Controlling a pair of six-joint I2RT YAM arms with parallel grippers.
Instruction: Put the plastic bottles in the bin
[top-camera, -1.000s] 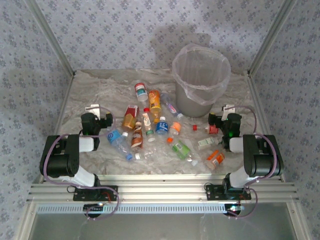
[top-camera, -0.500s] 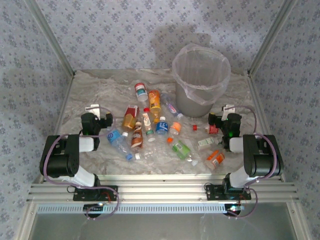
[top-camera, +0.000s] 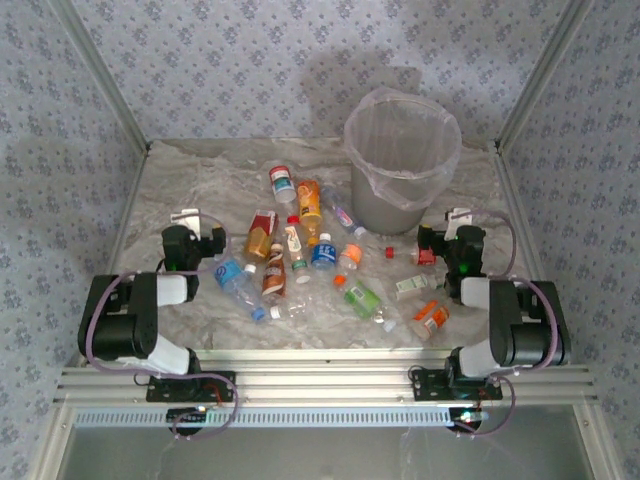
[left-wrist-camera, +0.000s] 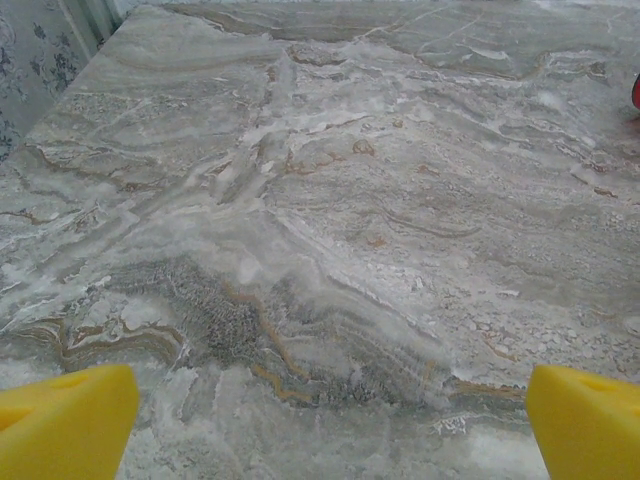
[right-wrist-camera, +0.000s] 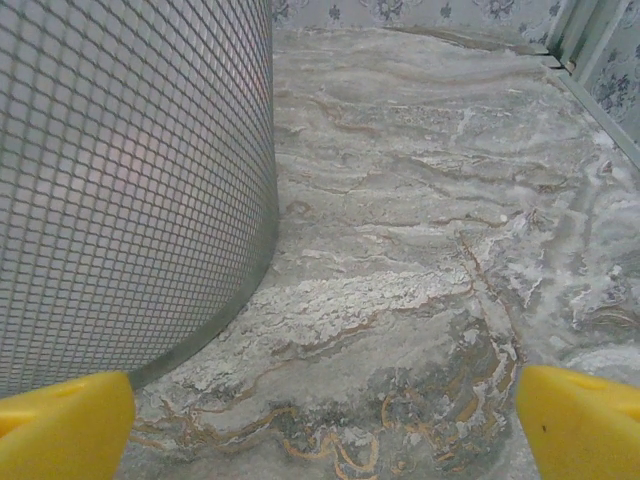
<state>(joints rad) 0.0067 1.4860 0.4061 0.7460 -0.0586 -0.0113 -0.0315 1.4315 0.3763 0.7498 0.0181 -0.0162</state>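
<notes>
Bottles (top-camera: 300, 262) lie between left claw (top-camera: 192, 224) and right claw (top-camera: 452, 226) — untouched.

The left arm (top-camera: 128, 322) and right arm (top-camera: 520, 322) consist of bulky black cylindrical joint housings joined by white links. A thin purple cable (top-camera: 90, 325) loops along each arm. Black base plates (top-camera: 190, 385) are fitted to the near aluminium rail (top-camera: 320, 380). The left gripper (left-wrist-camera: 330, 430) and right gripper (right-wrist-camera: 320, 425) carry yellow wedge-shaped pads (left-wrist-camera: 65, 425). A green indicator light (top-camera: 463, 268) glows on the right wrist.
</notes>
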